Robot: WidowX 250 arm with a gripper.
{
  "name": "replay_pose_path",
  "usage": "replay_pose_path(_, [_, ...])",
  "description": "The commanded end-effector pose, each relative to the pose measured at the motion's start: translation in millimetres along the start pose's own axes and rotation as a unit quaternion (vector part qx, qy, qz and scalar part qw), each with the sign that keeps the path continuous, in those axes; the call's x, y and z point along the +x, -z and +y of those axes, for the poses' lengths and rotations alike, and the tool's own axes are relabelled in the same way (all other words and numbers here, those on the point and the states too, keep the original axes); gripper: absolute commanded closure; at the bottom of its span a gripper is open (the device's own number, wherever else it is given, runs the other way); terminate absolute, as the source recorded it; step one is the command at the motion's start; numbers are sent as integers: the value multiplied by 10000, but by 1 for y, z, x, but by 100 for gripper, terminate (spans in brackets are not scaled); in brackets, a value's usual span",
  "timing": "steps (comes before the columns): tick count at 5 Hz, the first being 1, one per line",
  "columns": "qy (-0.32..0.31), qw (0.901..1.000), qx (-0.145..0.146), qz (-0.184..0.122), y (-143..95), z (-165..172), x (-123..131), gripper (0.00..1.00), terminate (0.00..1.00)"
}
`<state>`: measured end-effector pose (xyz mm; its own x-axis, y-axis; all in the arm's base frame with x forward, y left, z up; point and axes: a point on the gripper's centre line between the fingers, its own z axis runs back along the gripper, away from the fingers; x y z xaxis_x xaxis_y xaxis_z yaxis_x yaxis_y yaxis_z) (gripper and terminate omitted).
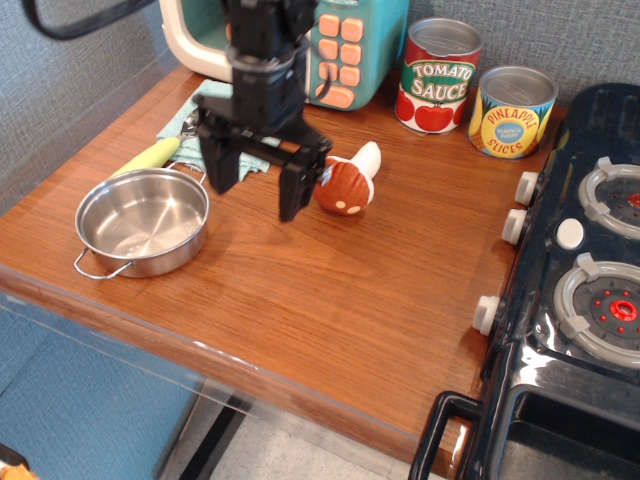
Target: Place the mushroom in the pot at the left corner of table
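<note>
The mushroom [346,186] lies on its side on the brown table [330,290], reddish-brown cap toward the front, cream stem pointing back right. The shiny steel pot [142,222] stands empty at the table's front left corner. My black gripper [255,190] is open and empty, hanging above the table between the pot and the mushroom. Its right finger [294,190] is just left of the mushroom's cap, not touching it as far as I can tell.
A tomato sauce can [438,75] and a pineapple can [511,111] stand at the back. A teal toy microwave [345,45] is at the back left, with a cloth [190,115] and a yellow-handled spoon [150,155] before it. A black toy stove [590,270] fills the right side.
</note>
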<state>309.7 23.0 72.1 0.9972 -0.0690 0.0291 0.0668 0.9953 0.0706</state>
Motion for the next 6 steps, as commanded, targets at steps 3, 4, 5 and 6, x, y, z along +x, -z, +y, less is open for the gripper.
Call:
replay_pose_path(3, [54, 9997, 6, -235, 8, -23, 75, 0, 0])
replay_pose_path(4, [128, 9999, 40, -99, 21, -29, 77, 0, 0])
replay_pose_path(5, [152, 9998, 35, -106, 26, -31, 73, 100, 0])
replay_pose_path(6, [172, 9997, 39, -154, 19, -29, 68, 100, 0])
